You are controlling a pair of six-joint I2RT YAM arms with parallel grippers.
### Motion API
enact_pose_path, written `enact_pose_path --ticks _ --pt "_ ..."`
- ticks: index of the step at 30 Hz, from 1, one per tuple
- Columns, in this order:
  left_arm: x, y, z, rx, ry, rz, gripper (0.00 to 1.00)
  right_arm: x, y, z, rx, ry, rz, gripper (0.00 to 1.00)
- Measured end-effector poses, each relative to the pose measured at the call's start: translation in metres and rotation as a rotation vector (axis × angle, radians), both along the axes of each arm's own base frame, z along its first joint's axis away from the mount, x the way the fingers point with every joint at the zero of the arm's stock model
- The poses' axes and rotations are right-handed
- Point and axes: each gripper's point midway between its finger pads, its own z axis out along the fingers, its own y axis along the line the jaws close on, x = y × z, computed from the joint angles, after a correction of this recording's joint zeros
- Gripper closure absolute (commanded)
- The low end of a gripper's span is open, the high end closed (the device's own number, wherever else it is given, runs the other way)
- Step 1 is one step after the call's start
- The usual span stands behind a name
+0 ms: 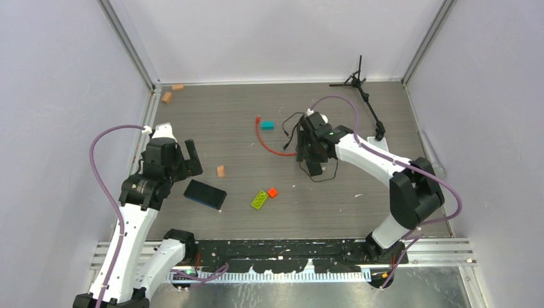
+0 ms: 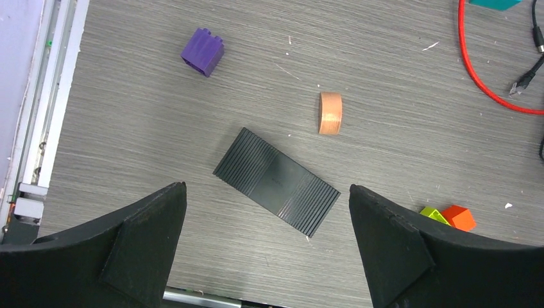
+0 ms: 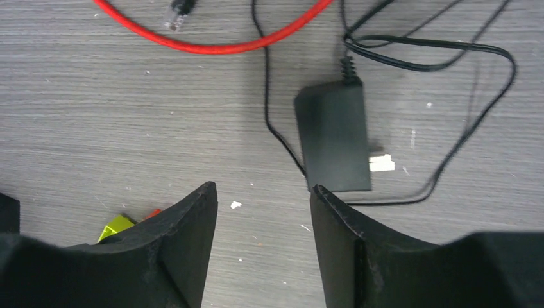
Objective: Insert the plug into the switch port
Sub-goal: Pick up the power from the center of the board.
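Here, right fingers (image 3: 186,244) apart near the black power brick (image 3: 335,138).

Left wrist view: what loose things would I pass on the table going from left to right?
Purple block → black ribbed box → tan round block → lime-green brick → orange-red brick.

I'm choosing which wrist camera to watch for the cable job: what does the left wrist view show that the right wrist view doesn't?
Only the left wrist view shows the whole black ribbed box, a purple block and a tan round block. Only the right wrist view shows the black power brick. Both views show the red cable, the lime brick and the orange-red piece beside it.
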Motion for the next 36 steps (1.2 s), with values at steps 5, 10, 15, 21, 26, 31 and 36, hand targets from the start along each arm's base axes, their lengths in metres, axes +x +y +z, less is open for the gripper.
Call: enact_pose_path --ticks 5,10,15,21,26,31,36 --pt "-0.001 -0.001 0.001 -0.004 -0.005 -0.003 0.01 0.005 0.020 -0.014 -0.023 0.015 0.041 0.49" --pt "-0.001 -0.002 0.001 -0.008 -0.004 -0.009 0.01 0.008 0.025 -0.043 -0.067 0.063 0.062 0.48" --pt "-0.001 -0.004 0.001 -0.014 -0.002 -0.016 0.02 0.016 0.020 -0.068 -0.145 0.090 0.051 0.47" --pt "-0.001 -0.005 0.000 -0.019 -0.002 -0.021 0.02 0.027 0.009 -0.075 -0.208 0.074 0.024 0.47" --pt "-0.001 -0.006 0.000 -0.022 0.000 -0.028 0.03 0.038 0.012 -0.077 -0.192 0.068 0.028 0.49" --pt "-0.001 -0.007 -0.001 -0.023 0.004 -0.033 0.03 0.051 0.020 -0.078 -0.159 0.062 0.046 0.58" --pt "-0.001 -0.008 -0.001 -0.026 0.004 -0.037 0.03 0.063 0.025 -0.078 -0.148 0.043 0.046 0.74"
